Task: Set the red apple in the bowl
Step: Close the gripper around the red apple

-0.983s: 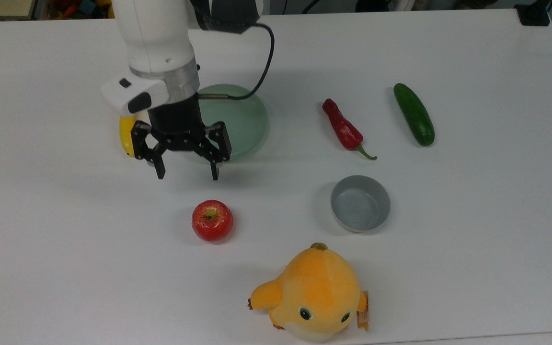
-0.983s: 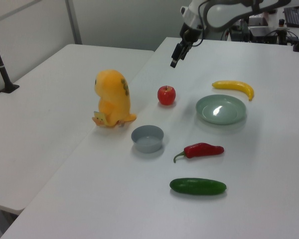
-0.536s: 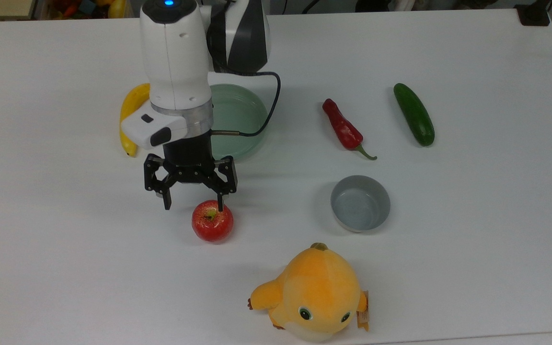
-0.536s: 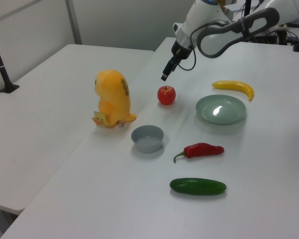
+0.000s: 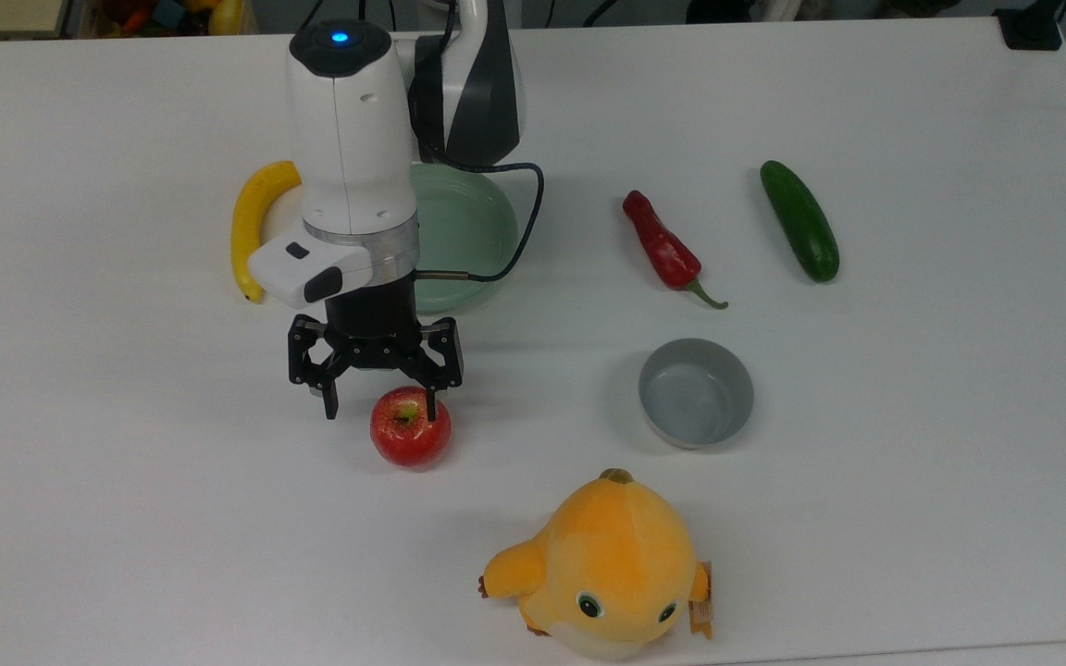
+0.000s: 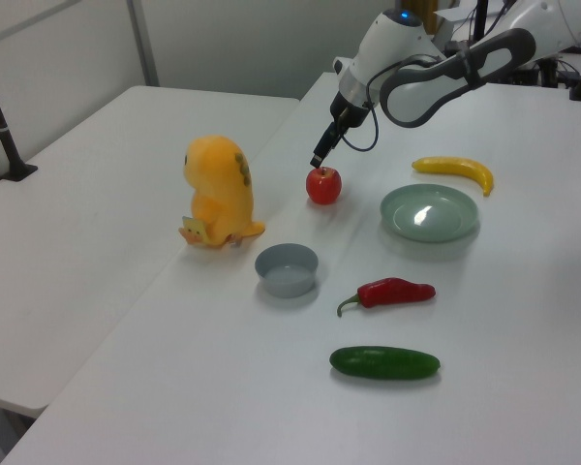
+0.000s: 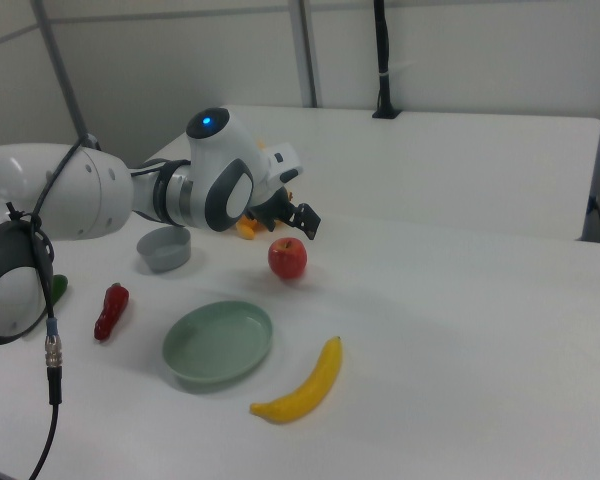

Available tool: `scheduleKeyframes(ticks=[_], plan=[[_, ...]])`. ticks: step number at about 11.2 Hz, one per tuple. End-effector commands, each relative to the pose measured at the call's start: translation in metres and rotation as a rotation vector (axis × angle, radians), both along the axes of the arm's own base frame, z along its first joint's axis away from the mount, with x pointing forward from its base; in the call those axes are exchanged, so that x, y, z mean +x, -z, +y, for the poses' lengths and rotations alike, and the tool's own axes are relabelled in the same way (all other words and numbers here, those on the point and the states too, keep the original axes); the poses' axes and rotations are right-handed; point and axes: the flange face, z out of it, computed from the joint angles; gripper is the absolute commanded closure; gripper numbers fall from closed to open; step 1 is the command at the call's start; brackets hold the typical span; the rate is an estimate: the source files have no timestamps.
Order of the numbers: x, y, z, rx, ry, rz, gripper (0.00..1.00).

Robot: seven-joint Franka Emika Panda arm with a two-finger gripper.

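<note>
My gripper (image 5: 381,408) hangs spread wide and empty just above the apple (image 5: 410,426), one fingertip (image 5: 430,407) over its top and the other off to the top view's left of it. The apple sits on the white table (image 5: 912,444), well apart from the grey bowl (image 5: 696,392), which lies to the top view's right with nothing in it. A yellow plush (image 5: 605,568) lies near both, and a green plate (image 5: 459,236) and banana (image 5: 251,222) sit behind my wrist.

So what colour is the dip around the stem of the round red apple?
Yellow-green, around the stem of the round red apple; the top view shows it best.
</note>
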Motion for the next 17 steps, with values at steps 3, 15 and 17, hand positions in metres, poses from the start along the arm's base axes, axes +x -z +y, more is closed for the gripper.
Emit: scheduleKeyframes(ticks=[3, 15, 17], plan=[[0.005, 0.026, 0.011, -0.024, 0.029, -0.047, 0.00], [-0.011, 0.067, 0.027, -0.085, -0.013, 0.011, 0.57], [-0.012, 0.063, 0.033, -0.073, -0.020, 0.008, 0.87]])
